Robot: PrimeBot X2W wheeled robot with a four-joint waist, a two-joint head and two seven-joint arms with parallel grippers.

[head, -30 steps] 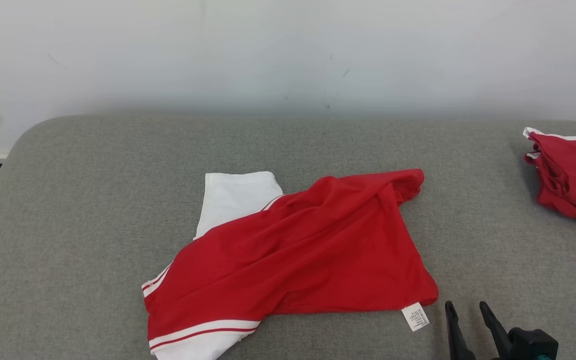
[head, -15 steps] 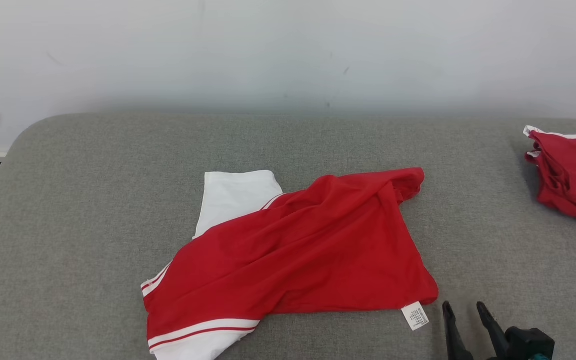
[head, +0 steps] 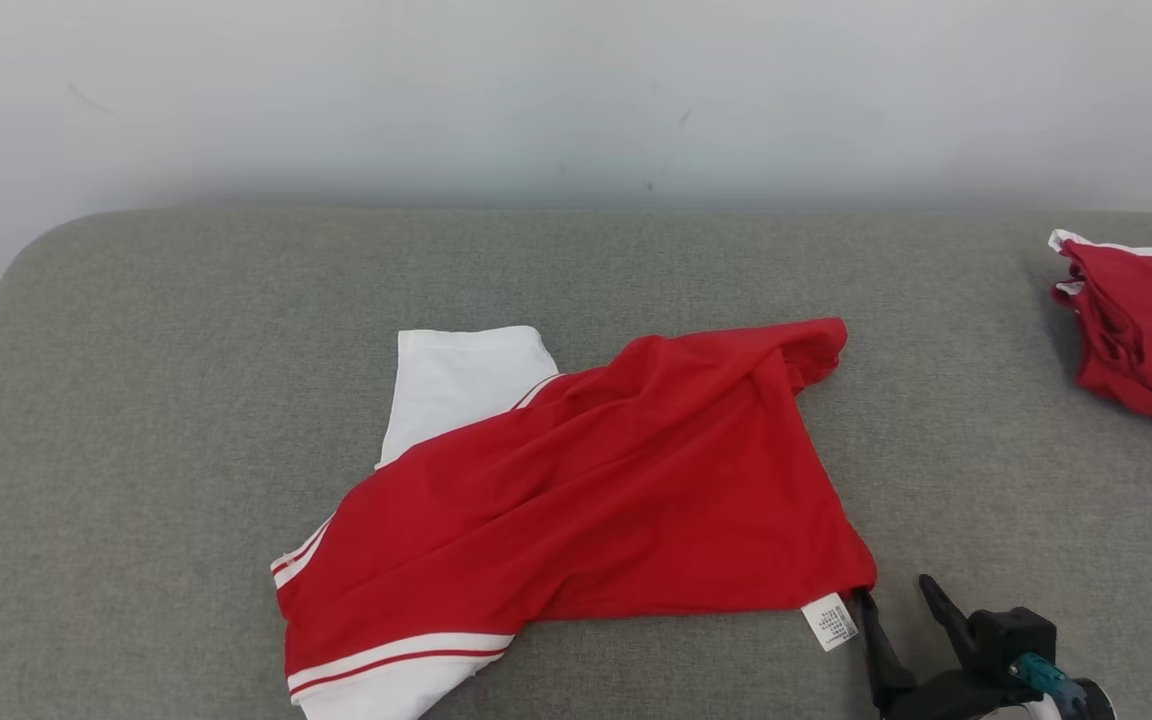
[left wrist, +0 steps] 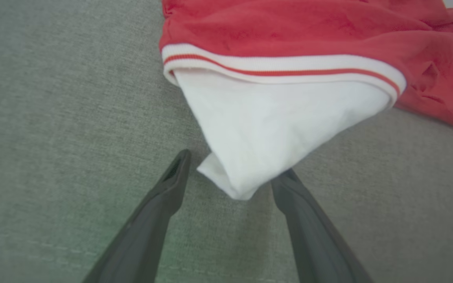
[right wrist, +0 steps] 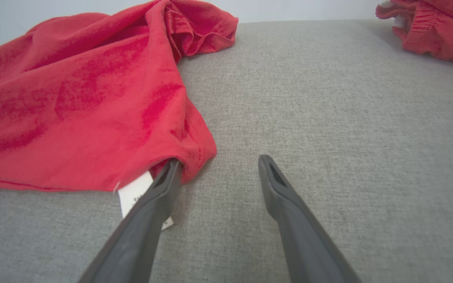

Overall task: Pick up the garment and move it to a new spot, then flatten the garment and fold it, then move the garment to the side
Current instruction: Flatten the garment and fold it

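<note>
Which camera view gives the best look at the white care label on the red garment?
The head view: the care label lies fully visible at the garment's near right corner. The right wrist view is closer, but the right end effector's finger covers part of it.

We've got a grey fabric surface [head: 186, 400]. The red-and-white garment [head: 586, 500] lies crumpled mid-width, near the front edge. A second red garment [head: 1146, 340] sits bunched at the right edge, well apart.
</note>
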